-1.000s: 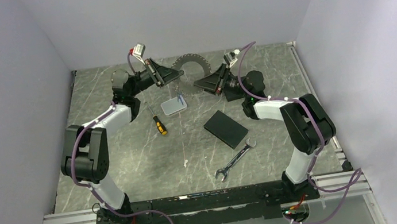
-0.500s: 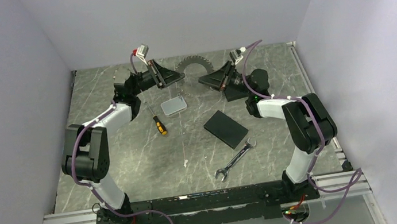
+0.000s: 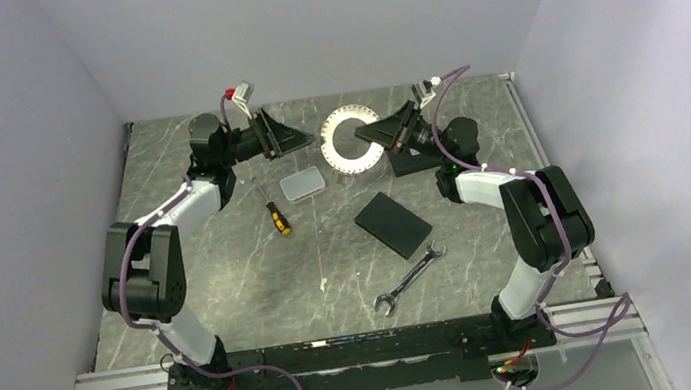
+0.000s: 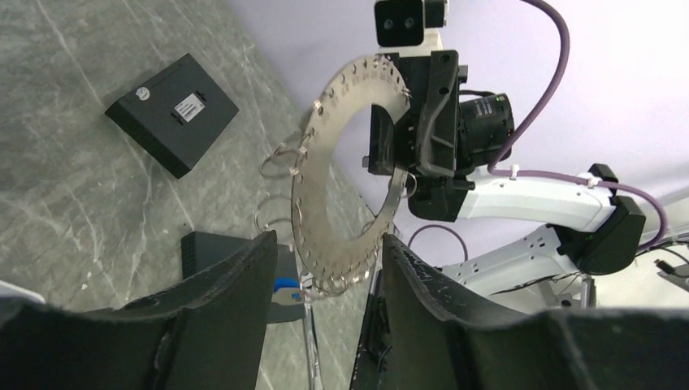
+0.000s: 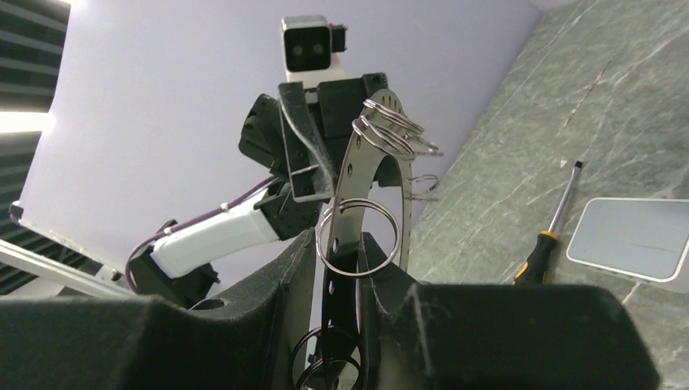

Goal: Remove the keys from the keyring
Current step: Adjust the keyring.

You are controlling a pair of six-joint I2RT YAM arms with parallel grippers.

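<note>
The keyring [image 3: 351,140] is a flat grey metal ring with holes round its rim, held up in the air at the back of the table. Small wire loops, the keys [image 5: 388,128], hang from its edge. My right gripper [image 3: 369,134] is shut on the ring's right side, and the ring lies face up between its fingers [image 5: 340,244]. My left gripper [image 3: 302,140] is open just left of the ring; the keyring's lower edge [image 4: 337,268] shows in the gap at my left gripper's tips [image 4: 329,240], untouched. A small blue-tagged piece [image 4: 284,286] shows below the ring.
On the table lie a pale tray [image 3: 303,182], a yellow-handled screwdriver [image 3: 273,212], a black flat box [image 3: 393,224] and a silver wrench [image 3: 410,275]. Side walls close in left, right and behind.
My left gripper has opened and drawn back to the left off the ring. The right gripper has swung the keyring so its whole face shows from above.
</note>
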